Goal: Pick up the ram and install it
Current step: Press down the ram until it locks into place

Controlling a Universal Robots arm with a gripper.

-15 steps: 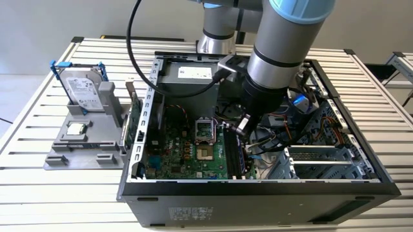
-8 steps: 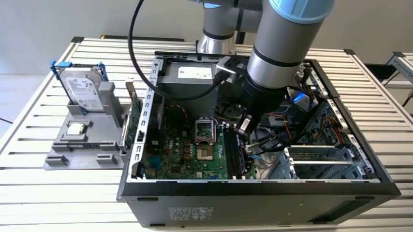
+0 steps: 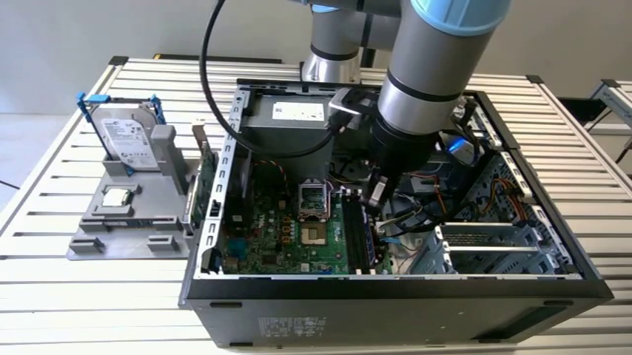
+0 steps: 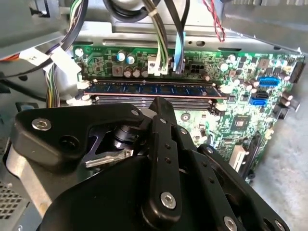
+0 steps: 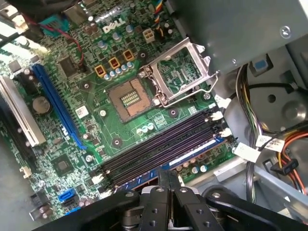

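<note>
Hovering just above the ram [image 4: 154,89] — already standing in the outermost slot of the motherboard [image 5: 86,72] — the gripper [image 5: 168,180] shows fingers together, empty; uneven pressure could leave one end unlatched.

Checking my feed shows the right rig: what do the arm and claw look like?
The arm is silver-grey tube with a light blue joint cap and black bands. A black cable loops beside it. The claw is matte black, with bolted linkage bars and silver screws.
</note>
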